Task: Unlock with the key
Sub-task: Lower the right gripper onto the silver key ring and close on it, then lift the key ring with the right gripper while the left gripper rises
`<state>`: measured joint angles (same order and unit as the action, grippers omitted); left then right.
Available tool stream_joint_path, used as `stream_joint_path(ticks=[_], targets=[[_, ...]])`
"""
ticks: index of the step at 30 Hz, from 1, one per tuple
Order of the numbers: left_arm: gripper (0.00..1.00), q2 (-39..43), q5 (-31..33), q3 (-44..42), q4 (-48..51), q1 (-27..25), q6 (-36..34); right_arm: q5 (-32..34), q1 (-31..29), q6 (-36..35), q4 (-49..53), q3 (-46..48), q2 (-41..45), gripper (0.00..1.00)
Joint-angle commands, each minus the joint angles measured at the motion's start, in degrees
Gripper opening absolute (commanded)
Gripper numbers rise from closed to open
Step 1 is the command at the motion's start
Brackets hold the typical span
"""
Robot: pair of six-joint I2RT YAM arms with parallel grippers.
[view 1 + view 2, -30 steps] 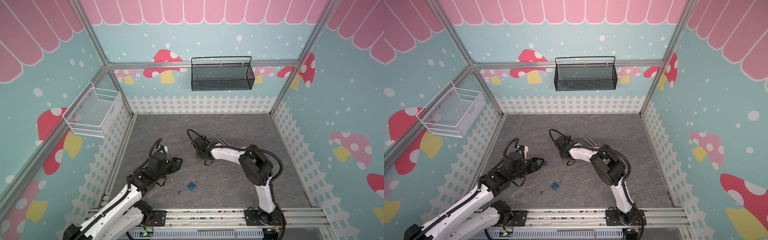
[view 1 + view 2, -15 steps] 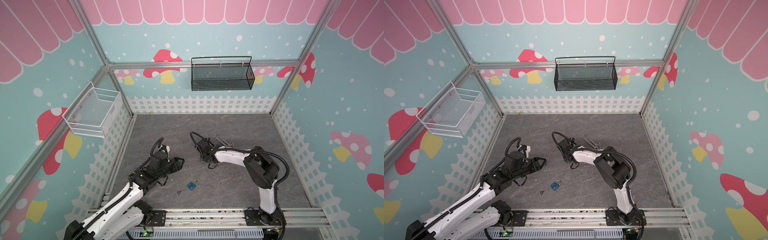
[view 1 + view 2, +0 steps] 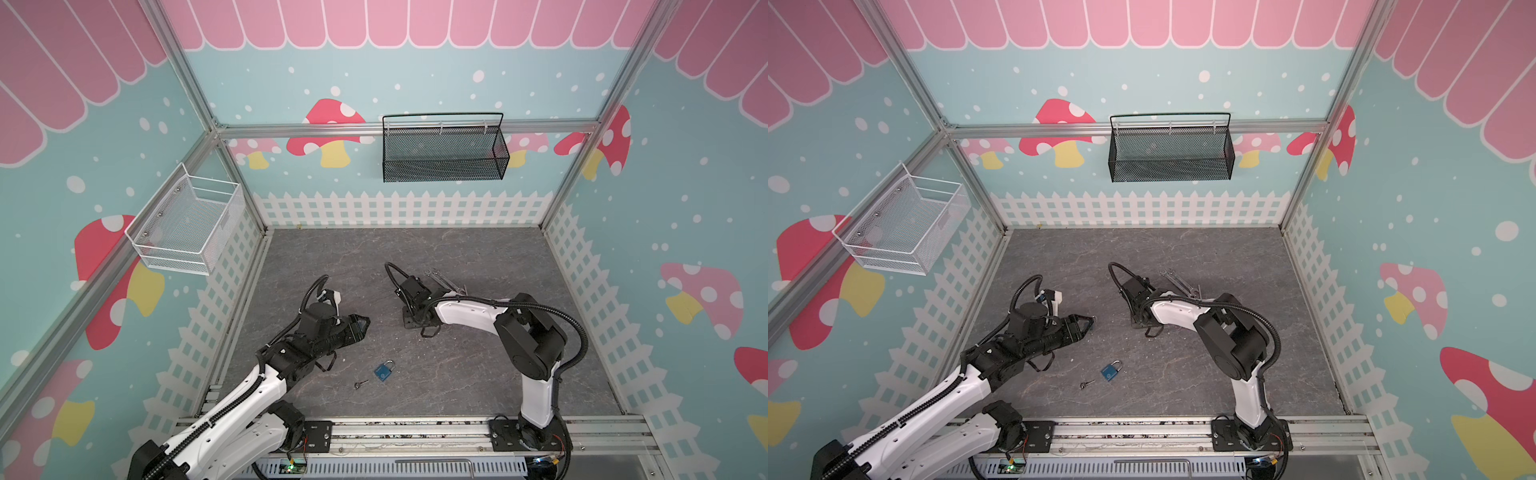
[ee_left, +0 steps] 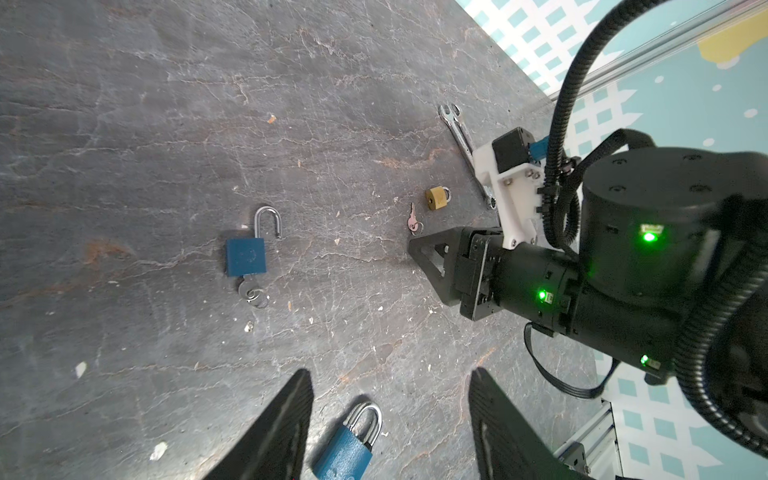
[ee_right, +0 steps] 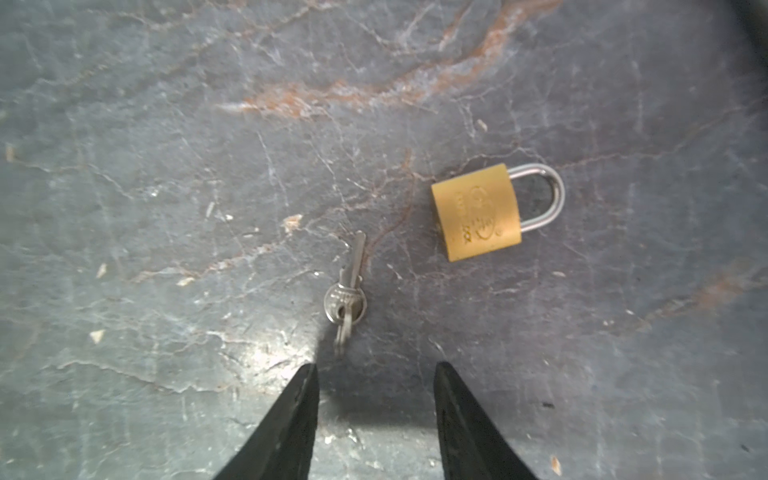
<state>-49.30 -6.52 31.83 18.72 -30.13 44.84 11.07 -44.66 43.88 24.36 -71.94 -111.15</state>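
Compared with a second ago, the right tool (image 5: 374,365) shows narrower jaws and sits closer to the brass padlock (image 5: 476,212). It is partly open and empty, with its tips just short of the small key (image 5: 347,291), which lies on the tabletop (image 5: 166,124) beside that padlock without touching it. This looks like the start of picking up the key. The left tool (image 4: 390,371) stays half open and empty over a blue padlock (image 4: 345,451), well apart from the brass padlock.

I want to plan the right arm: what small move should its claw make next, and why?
Probably ease the right claw forward, shifted slightly toward the key, until its open jaws straddle it. The key lies just ahead, nearer one fingertip, not yet between them; the brass padlock lies apart.
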Motion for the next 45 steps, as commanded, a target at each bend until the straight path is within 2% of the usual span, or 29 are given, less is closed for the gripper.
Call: stream_joint_path(ticks=[1,22,31,39,45], targets=[[0.60,-0.2,-0.4,0.8,-0.9,-0.2,0.9,-2.0,1.0,-1.2,-0.7,-2.2,-0.5,0.44],[0.59,-3.8,0.0,0.7,-5.4,-0.4,2.7,-2.4,1.9,-5.5,-1.6,-4.0,-4.2,0.15],[0.59,-3.5,2.1,0.7,-5.3,-0.2,4.2,-5.3,2.0,-9.1,-1.5,-4.4,-3.5,0.01],[0.59,-4.3,4.2,1.8,-6.0,0.0,7.5,-8.7,1.9,-12.5,-2.3,-3.7,-1.0,0.00],[0.59,-5.2,4.3,2.7,-7.4,0.1,8.2,-11.1,1.6,-13.7,-4.1,-1.6,5.1,0.00]])
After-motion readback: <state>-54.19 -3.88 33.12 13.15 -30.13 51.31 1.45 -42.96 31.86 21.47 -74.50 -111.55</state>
